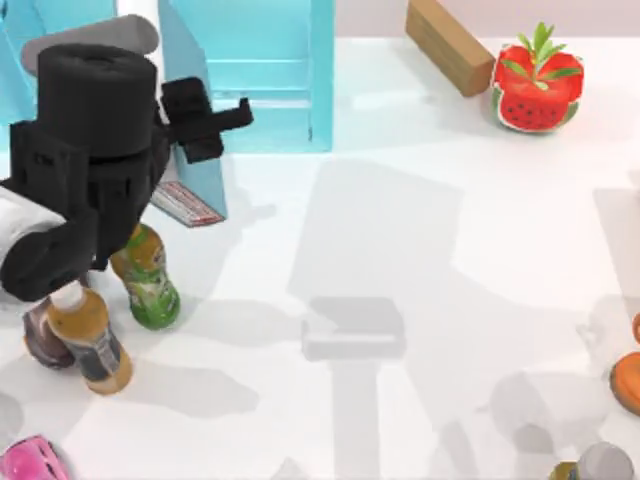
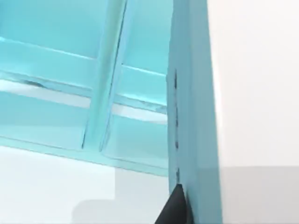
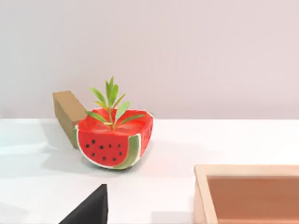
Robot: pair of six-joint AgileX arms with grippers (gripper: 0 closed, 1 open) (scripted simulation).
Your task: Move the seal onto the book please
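Note:
The seal is hidden. My left gripper hangs at the back left, pointing right, in front of the light-blue shelf unit. Under it stands a darker teal slab with a pale striped end, which I take for the book. The left wrist view looks closely at the shelf unit and a teal edge, with a black tip of my left gripper against it. A black tip of my right gripper shows in the right wrist view.
A green bottle and an orange bottle stand by the left arm. A brown block and a watermelon planter sit at the back right. An orange object is at the right edge. A wooden tray lies near my right gripper.

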